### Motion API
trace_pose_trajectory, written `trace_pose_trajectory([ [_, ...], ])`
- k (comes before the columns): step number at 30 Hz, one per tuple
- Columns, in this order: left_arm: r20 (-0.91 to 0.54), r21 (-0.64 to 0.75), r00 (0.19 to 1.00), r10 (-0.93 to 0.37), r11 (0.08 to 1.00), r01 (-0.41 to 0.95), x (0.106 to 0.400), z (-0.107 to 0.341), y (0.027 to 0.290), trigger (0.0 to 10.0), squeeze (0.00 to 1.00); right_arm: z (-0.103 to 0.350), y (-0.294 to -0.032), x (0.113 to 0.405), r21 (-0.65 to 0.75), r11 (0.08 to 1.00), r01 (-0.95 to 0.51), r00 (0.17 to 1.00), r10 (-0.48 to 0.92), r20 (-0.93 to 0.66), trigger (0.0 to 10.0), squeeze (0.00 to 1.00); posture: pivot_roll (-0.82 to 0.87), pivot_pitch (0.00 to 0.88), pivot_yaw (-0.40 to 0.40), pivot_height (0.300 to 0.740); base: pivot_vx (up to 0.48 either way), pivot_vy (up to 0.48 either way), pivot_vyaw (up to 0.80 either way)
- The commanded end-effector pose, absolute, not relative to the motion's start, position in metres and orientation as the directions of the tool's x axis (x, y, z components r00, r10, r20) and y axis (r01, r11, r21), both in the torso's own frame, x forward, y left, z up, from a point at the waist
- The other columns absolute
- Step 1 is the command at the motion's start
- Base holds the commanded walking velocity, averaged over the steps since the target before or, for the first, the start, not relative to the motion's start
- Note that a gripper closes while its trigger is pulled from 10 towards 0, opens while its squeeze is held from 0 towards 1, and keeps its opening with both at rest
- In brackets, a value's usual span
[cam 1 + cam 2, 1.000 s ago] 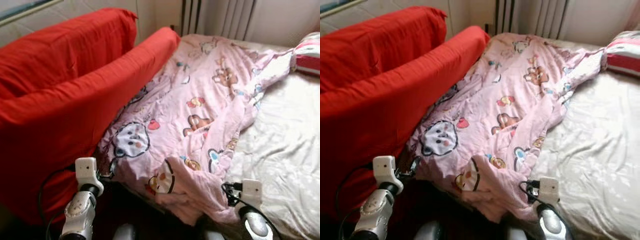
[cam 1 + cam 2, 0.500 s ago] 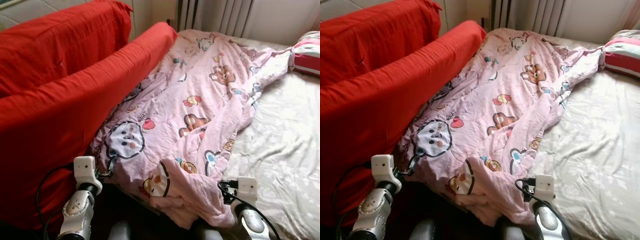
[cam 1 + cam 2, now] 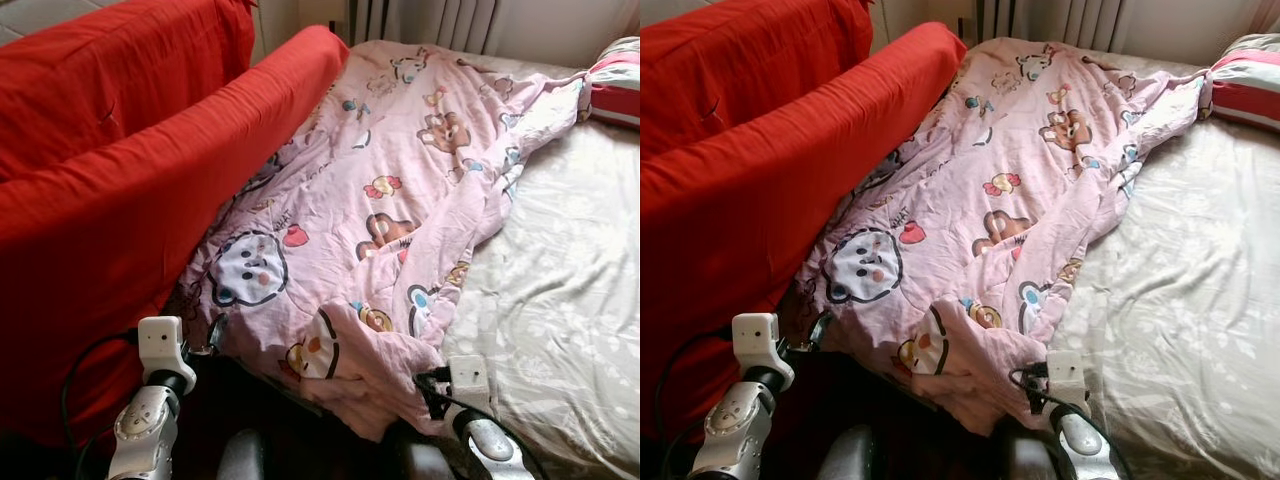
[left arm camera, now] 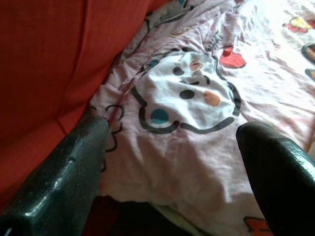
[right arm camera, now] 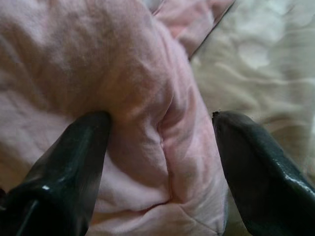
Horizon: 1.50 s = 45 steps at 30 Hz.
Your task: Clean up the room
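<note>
Right claw: I see my right gripper [image 5: 162, 147] spread wide, its two black fingers [image 5: 74, 162] straddling a bunched fold at the near corner of the pink cartoon-print quilt [image 3: 390, 210]; one finger presses into the cloth, the other stands apart from it over the pale sheet.
Left claw: my left gripper [image 4: 170, 162] is also wide open, gripping nothing, poised at the quilt's near left edge, one finger next to the red cover.
Just ahead of left claw: a white cartoon face [image 4: 184, 93] printed on the quilt.
Beside left claw, outward: the red-covered sofa [image 3: 110, 190], its arm running along the quilt's edge.
Beyond right claw, outward: the cream patterned bedsheet [image 3: 570, 270], bare.
Far from both claws: a red-and-white striped pillow [image 3: 615, 90] at the bed's far right corner.
</note>
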<state>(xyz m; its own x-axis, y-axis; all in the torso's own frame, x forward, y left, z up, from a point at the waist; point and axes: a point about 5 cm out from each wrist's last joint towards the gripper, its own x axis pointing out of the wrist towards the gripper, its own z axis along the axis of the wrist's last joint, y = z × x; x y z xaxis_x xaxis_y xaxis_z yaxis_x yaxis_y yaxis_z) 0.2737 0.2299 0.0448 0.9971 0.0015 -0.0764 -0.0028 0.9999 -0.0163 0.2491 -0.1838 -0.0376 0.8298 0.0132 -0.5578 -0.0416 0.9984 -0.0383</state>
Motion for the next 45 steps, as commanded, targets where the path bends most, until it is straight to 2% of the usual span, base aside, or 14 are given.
trace_pose_trajectory([
  [1, -0.096, 0.003, 0.995, -0.003, 1.0, 0.004, 0.27, 0.044, 0.234, 10.0, 0.0, -0.039, -0.181, 0.249, -0.016, 0.999, -0.044, 0.822, 0.028, -0.568, 10.0, 0.01, 0.06, 0.174, 0.034, 0.621, 0.0, 0.0, 0.0],
  [2, -0.097, 0.006, 0.995, -0.004, 1.0, 0.005, 0.269, 0.044, 0.234, 10.0, 0.0, -0.038, -0.181, 0.249, 0.004, 1.0, -0.028, 0.824, 0.025, -0.566, 10.0, 0.35, 0.06, 0.177, 0.034, 0.621, 0.0, 0.0, 0.0],
  [3, -0.097, 0.006, 0.995, -0.004, 1.0, 0.005, 0.269, 0.044, 0.234, 10.0, 0.0, -0.038, -0.181, 0.249, 0.015, 1.0, -0.016, 0.824, 0.022, -0.566, 10.0, 0.35, 0.06, 0.177, 0.034, 0.621, 0.0, 0.0, 0.0],
  [4, -0.098, 0.007, 0.995, -0.004, 1.0, 0.005, 0.268, 0.044, 0.234, 10.0, 0.0, -0.039, -0.181, 0.249, 0.038, 0.999, 0.008, 0.822, 0.015, -0.57, 10.0, 0.99, 0.07, 0.181, 0.034, 0.621, 0.0, 0.0, 0.0],
  [12, -0.103, 0.007, 0.995, -0.007, 1.0, 0.007, 0.268, 0.045, 0.233, 10.0, 0.0, -0.04, -0.178, 0.248, 0.094, 0.994, 0.051, 0.823, 0.011, -0.568, 10.0, 1.0, 0.07, 0.189, 0.031, 0.621, 0.0, 0.0, 0.0],
  [14, -0.1, 0.005, 0.995, -0.005, 1.0, 0.006, 0.269, 0.047, 0.232, 10.0, 0.0, -0.033, -0.179, 0.253, 0.166, 0.984, 0.069, 0.868, 0.023, -0.496, 10.0, 1.0, 0.07, 0.189, 0.03, 0.621, 0.0, 0.0, 0.0],
  [18, -0.097, 0.004, 0.995, -0.006, 1.0, 0.006, 0.27, 0.048, 0.232, 10.0, 0.0, -0.026, -0.183, 0.256, 0.141, 0.988, 0.059, 0.898, 0.009, -0.441, 10.0, 1.0, 0.06, 0.19, 0.029, 0.621, 0.0, 0.0, 0.0],
  [20, -0.095, 0.003, 0.995, -0.008, 1.0, 0.008, 0.271, 0.049, 0.231, 10.0, 0.0, -0.024, -0.188, 0.255, 0.104, 0.993, 0.057, 0.907, -0.007, -0.421, 10.0, 0.99, 0.06, 0.191, 0.028, 0.621, 0.0, 0.0, 0.0],
  [21, -0.095, 0.002, 0.995, -0.008, 1.0, 0.009, 0.271, 0.049, 0.23, 10.0, 0.0, -0.024, -0.19, 0.255, 0.096, 0.994, 0.054, 0.908, -0.009, -0.42, 10.0, 0.55, 0.06, 0.189, 0.027, 0.621, 0.0, 0.0, 0.0],
  [22, -0.094, 0.0, 0.996, -0.008, 1.0, 0.008, 0.272, 0.049, 0.23, 10.0, 0.0, -0.024, -0.193, 0.253, 0.075, 0.996, 0.04, 0.908, -0.005, -0.418, 10.0, 0.0, 0.06, 0.189, 0.027, 0.621, 0.0, 0.0, 0.0],
  [31, -0.09, -0.005, 0.996, -0.014, 1.0, 0.014, 0.278, 0.051, 0.227, 10.0, 0.0, -0.022, -0.205, 0.249, 0.027, 0.996, -0.082, 0.903, 0.086, -0.421, 10.0, 0.0, 0.04, 0.183, 0.028, 0.621, 0.0, 0.0, 0.0],
  [37, -0.088, -0.006, 0.996, -0.016, 1.0, 0.016, 0.279, 0.053, 0.228, 10.0, 0.0, -0.024, -0.206, 0.247, 0.032, 0.991, -0.132, 0.888, 0.133, -0.441, 10.0, 0.0, 0.04, 0.179, 0.032, 0.621, 0.0, 0.0, 0.0],
  [42, -0.088, -0.001, 0.996, -0.02, 1.0, 0.02, 0.28, 0.053, 0.229, 10.0, 0.0, -0.026, -0.202, 0.243, 0.012, 0.968, -0.25, 0.85, 0.225, -0.476, 10.0, 0.0, 0.04, 0.177, 0.037, 0.621, 0.0, 0.0, 0.0],
  [45, -0.087, 0.0, 0.996, -0.02, 1.0, 0.02, 0.28, 0.054, 0.229, 10.0, 0.0, -0.025, -0.203, 0.244, 0.016, 0.967, -0.254, 0.852, 0.231, -0.47, 10.0, 0.0, 0.04, 0.176, 0.038, 0.621, 0.0, 0.0, 0.0],
])
